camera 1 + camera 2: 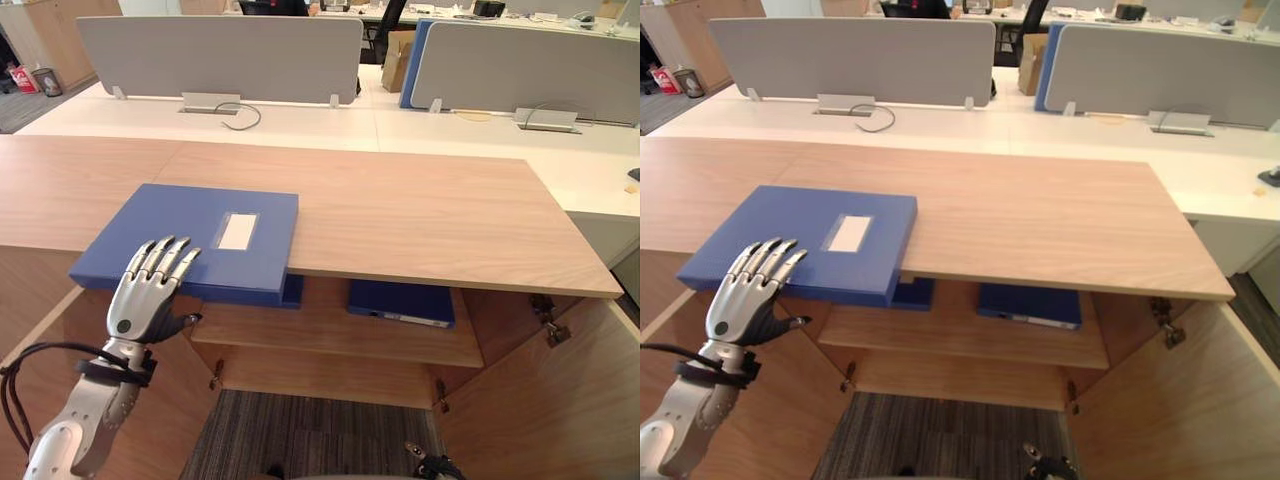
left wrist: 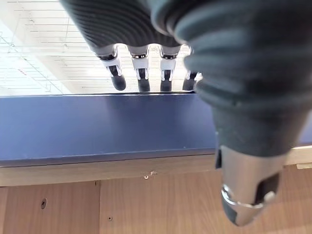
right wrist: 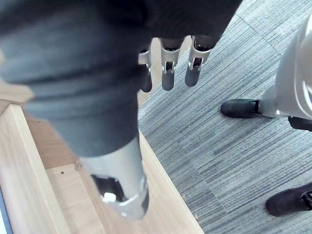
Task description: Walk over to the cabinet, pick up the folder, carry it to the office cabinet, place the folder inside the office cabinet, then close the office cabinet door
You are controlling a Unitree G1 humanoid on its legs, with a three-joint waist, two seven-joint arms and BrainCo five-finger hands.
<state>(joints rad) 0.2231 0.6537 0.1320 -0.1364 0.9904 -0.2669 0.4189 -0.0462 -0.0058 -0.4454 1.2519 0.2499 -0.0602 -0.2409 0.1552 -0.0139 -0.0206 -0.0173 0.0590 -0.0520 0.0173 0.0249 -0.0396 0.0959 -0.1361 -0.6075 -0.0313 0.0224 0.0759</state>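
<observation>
Folder (image 1: 180, 225), blue, stiff and probably weighty with a smooth cover, lies under the straight fingers of the left hand (image 1: 143, 298), jutting past the cabinet top (image 1: 420, 215) toward its thumb, so that overhanging edge suits a grasp; right hand (image 3: 167, 78) hangs relaxed.

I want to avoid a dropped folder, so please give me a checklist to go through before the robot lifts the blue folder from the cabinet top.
1. Left hand on the folder: ok, its straight fingers lie flat on top, near the overhanging edge.
2. Thumb gripping from below: cannot tell; it sits under the folder's edge.
3. Right hand free to help: ok, its fingers hang relaxed above the carpet.
4. Cabinet doors open: ok, both stand wide open.
5. Room on the shelf: seems ok, bare wood shows beside another folder.
</observation>
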